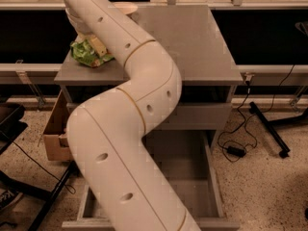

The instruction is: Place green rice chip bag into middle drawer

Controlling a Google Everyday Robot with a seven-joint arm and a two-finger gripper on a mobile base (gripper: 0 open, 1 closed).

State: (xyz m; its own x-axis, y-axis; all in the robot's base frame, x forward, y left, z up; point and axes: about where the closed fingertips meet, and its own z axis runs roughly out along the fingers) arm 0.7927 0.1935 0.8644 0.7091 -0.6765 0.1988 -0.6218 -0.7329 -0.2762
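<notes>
The green rice chip bag (86, 54) lies on the grey cabinet top (192, 42) near its front left corner. My gripper (96, 44) is right at the bag, on its right side, at the end of my white arm (144, 81), which reaches up from the bottom of the view and hides part of the bag. The middle drawer (192, 172) is pulled out below the cabinet front. Its flat grey floor shows to the right of my arm, and the arm covers its left part.
A small beige bowl (124, 7) sits at the back of the cabinet top. A cardboard box (54, 129) stands on the floor to the left of the cabinet. A cable with a black adapter (236, 150) and a black stand leg (269, 129) lie to the right.
</notes>
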